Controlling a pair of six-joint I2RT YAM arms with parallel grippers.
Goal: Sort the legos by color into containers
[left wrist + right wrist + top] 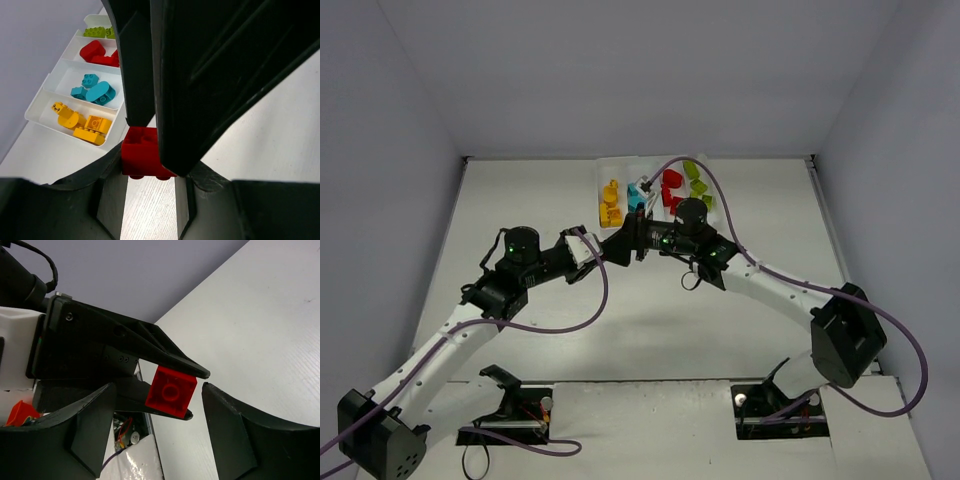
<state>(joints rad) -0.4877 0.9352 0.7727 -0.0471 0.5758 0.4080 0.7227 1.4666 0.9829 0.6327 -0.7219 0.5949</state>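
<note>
Left gripper [147, 167] has its jaws clamped on the red lego [171, 391] near the white tray [37, 107]. Right gripper [159, 390] holds its jaws apart, flanking it.

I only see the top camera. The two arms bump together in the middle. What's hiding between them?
Observer: The left gripper has its jaws shut on a red brick.
Operator: Is the other arm grabbing it too?
Observer: Not yet. The right gripper has its jaws open, one on each side of the brick, with a gap showing on both sides.
</note>
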